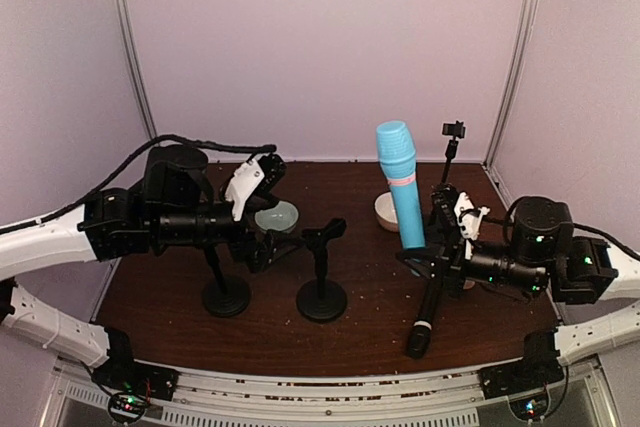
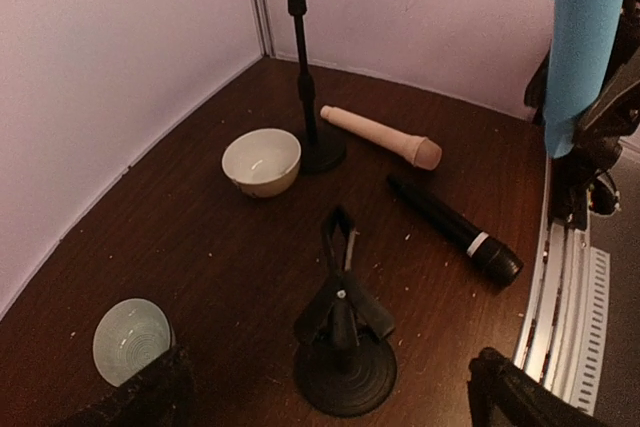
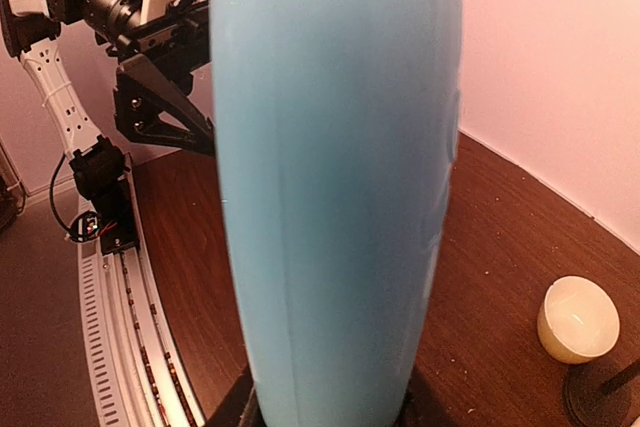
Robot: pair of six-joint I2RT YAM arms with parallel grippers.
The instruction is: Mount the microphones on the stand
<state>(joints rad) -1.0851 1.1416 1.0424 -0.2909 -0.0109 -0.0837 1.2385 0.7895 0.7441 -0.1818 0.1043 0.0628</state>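
Note:
My right gripper is shut on the light blue microphone, holding it upright; the microphone fills the right wrist view. The black microphone lies on the table in front of that gripper, also seen from the left wrist. A cream-beige microphone lies by the far stand. My left gripper is open and holds nothing, its fingers spread either side of the middle stand, whose clip is empty.
A third stand rises under my left arm. A teal bowl sits behind the middle stand and a cream bowl behind the blue microphone. Walls close in on three sides, and a rail runs along the table's near edge.

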